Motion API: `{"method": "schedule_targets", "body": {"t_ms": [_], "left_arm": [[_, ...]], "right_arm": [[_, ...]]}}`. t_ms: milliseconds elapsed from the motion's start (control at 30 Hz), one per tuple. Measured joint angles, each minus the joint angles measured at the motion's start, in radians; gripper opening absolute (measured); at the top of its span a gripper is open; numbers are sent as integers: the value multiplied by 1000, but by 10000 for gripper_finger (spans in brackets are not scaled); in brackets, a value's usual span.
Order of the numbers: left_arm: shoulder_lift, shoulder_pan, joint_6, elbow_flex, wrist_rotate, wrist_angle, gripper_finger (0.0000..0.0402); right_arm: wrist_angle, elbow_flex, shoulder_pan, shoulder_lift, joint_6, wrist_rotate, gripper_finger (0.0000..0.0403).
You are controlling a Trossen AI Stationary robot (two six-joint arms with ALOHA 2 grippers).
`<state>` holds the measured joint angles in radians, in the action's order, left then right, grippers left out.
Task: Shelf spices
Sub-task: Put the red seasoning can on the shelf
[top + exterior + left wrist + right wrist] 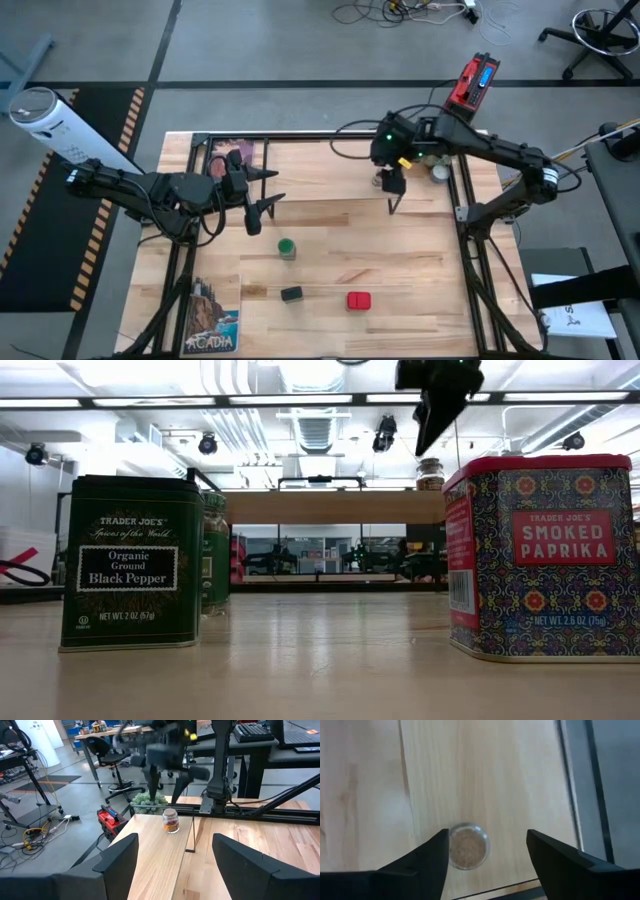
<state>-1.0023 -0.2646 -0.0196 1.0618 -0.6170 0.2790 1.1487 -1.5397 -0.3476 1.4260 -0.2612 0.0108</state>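
The right gripper (487, 857) is hovering spread and empty directly above the tiny tan jar (466, 846), standing freed on the shelf (485, 780) below its fingers; the left gripper (175, 857) is waiting, fingers parted.

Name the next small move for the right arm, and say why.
Probably lift the right gripper straight up and clear. Its fingers stand open, with the small jar standing upright on the shelf below them, so it looks released. The green-capped jar, dark tin and red tin still wait on the table.
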Motion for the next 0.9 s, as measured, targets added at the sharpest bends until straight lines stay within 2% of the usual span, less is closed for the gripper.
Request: {"method": "schedule_targets", "body": {"t_ms": [133,367,633,800,900], "left_arm": [[0,0,0,0,0,1,245],[0,0,-6,0,-1,23,245],[0,0,-16,0,-1,24,245],[0,0,-24,0,-2,34,245],[0,0,-28,0,-2,36,245]], "right_arm": [[-3,-51,52,-16,32,-64,247],[-6,-62,255,-22,166,-62,232],[-64,-62,563,54,402,39,218],[-76,-62,727,159,539,151,235],[-78,-62,794,228,641,174,250]]}}
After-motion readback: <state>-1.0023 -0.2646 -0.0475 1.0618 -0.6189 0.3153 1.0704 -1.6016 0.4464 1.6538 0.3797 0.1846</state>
